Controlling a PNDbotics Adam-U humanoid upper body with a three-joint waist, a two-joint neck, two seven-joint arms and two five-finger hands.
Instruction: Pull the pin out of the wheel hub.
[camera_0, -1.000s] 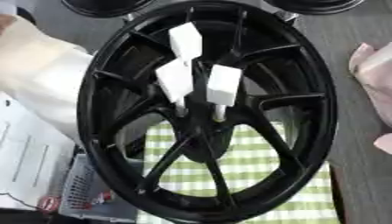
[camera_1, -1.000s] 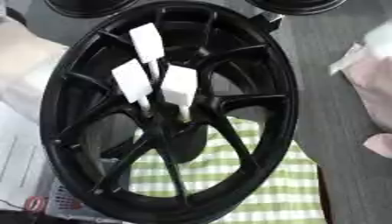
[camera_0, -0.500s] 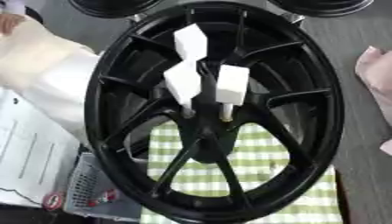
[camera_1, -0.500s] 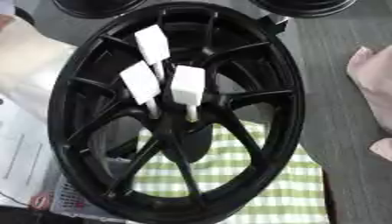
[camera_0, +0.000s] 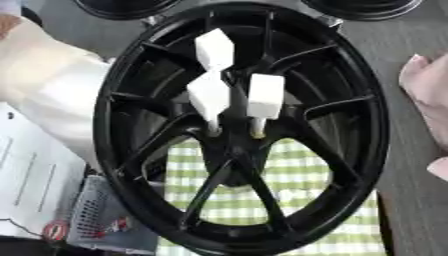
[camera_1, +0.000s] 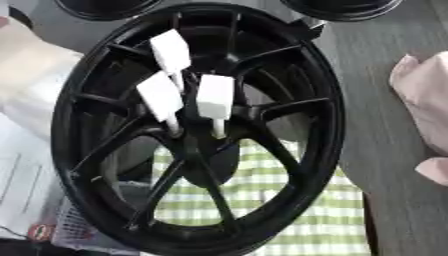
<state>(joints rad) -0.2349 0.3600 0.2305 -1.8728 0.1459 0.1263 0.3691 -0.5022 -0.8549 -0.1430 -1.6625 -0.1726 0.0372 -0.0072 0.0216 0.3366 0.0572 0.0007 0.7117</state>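
Three white pins standing in the middle of the black wheel hub (camera_0: 241, 130): pin at 12 o'clock (camera_0: 214, 49), left pin (camera_0: 208, 96) at roughly 10, right pin (camera_0: 265, 96) at about 2, all close together, blocky white heads up top and thin stems dropping into the centre. Probably light and stiff, plastic-looking, so no real weight to fight, just friction in the hole. Best bet: pinch the blocky head from its flat sides and pull straight along the stem, no bending sideways since that thin stem looks like the weak spot. Heads crowded, so easy to bump a neighbour. Wheel itself looks heavy and rigid, but it has turned a little. Underneath at 6 o'clock, green checked cloth (camera_0: 289, 200) showing through the spokes, grey table (camera_0: 411, 30) out at 3. No robot hand anywhere in view, left or right, so nothing to say on fingers. Pinkish shape (camera_1: 424, 100) at the 3 o'clock edge, can't tell what.
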